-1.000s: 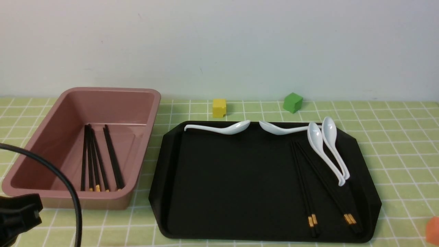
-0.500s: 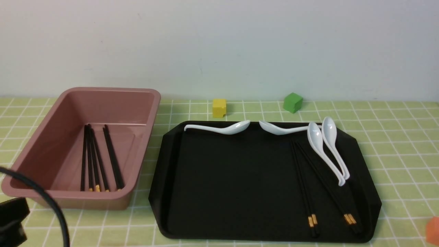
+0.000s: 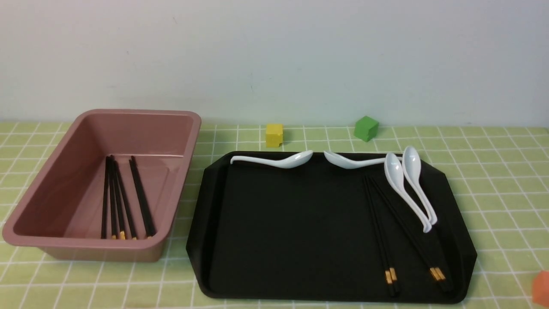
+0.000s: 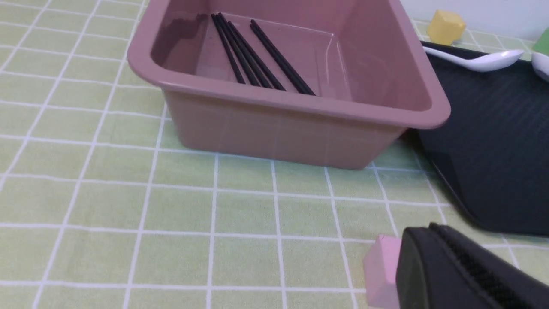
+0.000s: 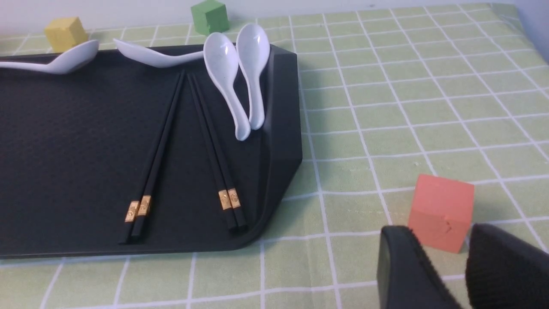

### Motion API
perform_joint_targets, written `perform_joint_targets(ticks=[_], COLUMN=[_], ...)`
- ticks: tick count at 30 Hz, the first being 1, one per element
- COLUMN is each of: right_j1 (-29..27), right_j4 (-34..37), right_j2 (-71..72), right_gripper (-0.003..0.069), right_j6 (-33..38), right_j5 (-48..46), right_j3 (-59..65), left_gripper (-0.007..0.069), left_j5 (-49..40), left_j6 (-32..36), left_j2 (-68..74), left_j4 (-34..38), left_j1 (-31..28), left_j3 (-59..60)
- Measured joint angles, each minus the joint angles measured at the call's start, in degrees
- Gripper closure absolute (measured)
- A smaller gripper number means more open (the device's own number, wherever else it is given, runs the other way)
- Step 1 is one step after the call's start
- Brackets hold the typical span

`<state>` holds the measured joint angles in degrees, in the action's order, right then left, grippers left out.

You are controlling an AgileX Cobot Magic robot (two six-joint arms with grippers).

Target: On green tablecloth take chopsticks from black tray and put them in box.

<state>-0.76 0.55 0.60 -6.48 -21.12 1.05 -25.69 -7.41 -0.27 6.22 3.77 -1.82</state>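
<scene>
Two pairs of chopsticks [image 5: 184, 150] left on the black tray [image 3: 300, 240], nearer the right arm.

Nearest the right gripper [image 5: 465, 266], whose jaws stand a little apart with nothing between them, is an orange cube [image 5: 441, 210] just ahead of the tips. Beyond that and off to the side, across a strip of green tablecloth [image 5: 386, 107], the two pairs lie flat with their gold-banded thick ends toward the jaws and their long axes running away from them, splaying slightly; two white spoons [image 5: 238, 81] lie close beside the nearer pair. The left gripper [image 4: 467, 270] is closed on nothing, a pink block [image 4: 381, 270] beside it, and faces the near wall of the box [image 4: 283, 124], where other chopsticks already lie. By my reading, the right arm is the better placed for the next pick.
</scene>
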Motion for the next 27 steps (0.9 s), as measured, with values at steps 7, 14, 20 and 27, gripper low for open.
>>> perform_joint_targets(ticks=[7,14,20,27], right_j1=[0.0,0.0,0.0,0.0], right_j4=[0.0,0.0,0.0,0.0], right_j2=[0.0,0.0,0.0,0.0], right_gripper=[0.0419,0.0419,0.0419,0.0419], right_j6=[0.0,0.0,0.0,0.0], right_j5=[0.0,0.0,0.0,0.0], right_j3=[0.0,0.0,0.0,0.0], left_gripper=[0.0624,0.0619,0.0615,0.0606], left_j5=[2.7,3.8,3.8,3.8], left_j6=[0.0,0.0,0.0,0.0], left_j2=[-0.4,-0.4,-0.4,-0.4], left_j4=[-0.1,-0.1,-0.1,-0.1], left_j1=[0.0,0.0,0.0,0.0], left_j3=[3.4,3.5,3.5,3.5])
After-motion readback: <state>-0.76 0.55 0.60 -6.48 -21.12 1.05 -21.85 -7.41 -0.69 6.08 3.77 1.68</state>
